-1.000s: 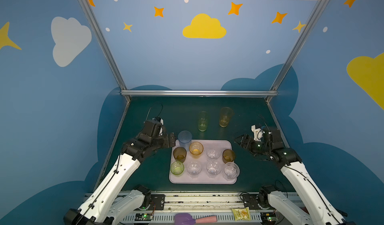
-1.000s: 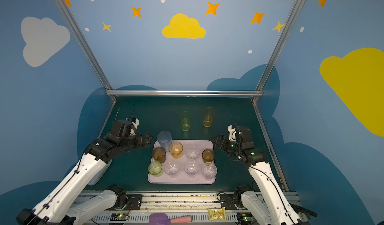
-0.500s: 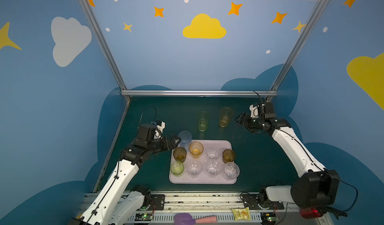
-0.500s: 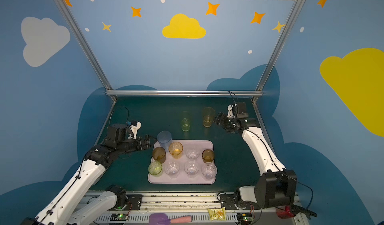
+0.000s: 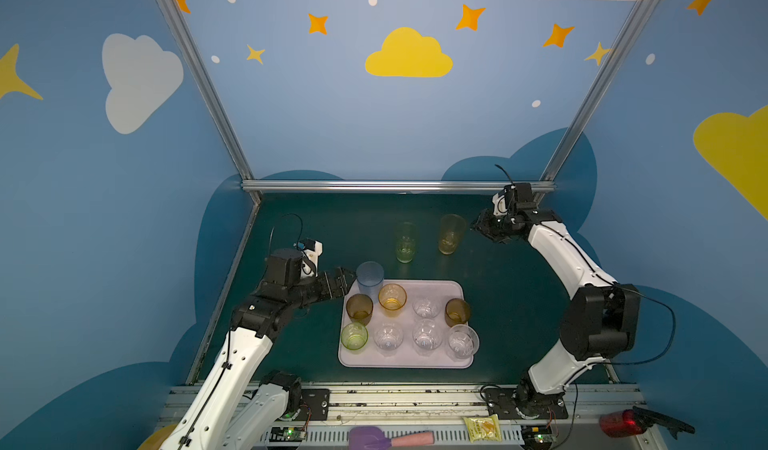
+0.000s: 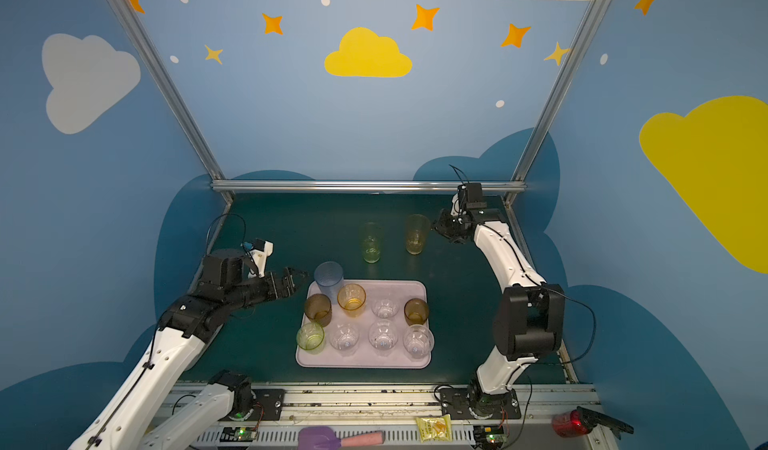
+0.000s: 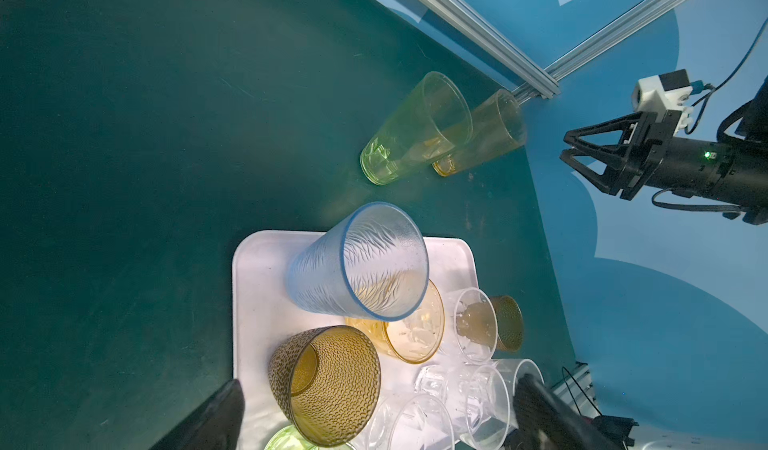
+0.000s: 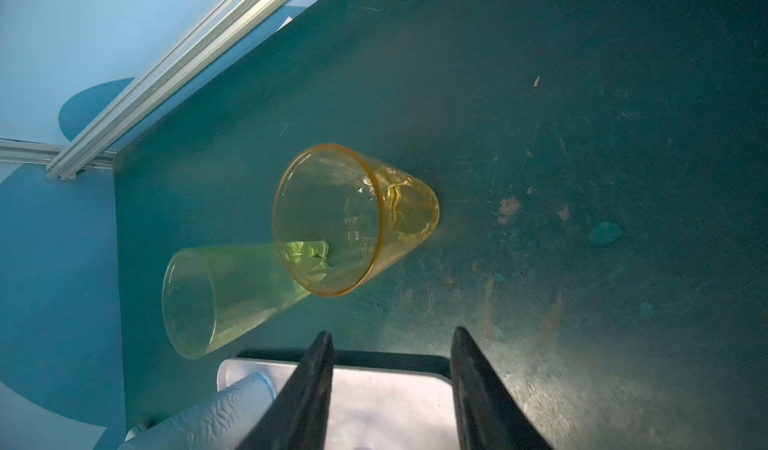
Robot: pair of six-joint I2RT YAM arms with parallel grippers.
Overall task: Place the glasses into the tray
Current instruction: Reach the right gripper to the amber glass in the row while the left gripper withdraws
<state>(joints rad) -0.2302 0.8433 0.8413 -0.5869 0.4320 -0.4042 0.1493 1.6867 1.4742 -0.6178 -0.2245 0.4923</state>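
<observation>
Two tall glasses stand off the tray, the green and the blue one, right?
No. Off the tray stand the tall green glass and the tall yellow glass; the blue glass is on the tray's far corner, as both top views show.

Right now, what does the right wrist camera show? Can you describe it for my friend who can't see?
A tall see-through yellow tumbler stands on the dark green table ahead of the right gripper, whose jaws are apart and empty. A tall see-through green tumbler stands near it, and a corner of the pale pink tray shows behind the gripper.
</observation>
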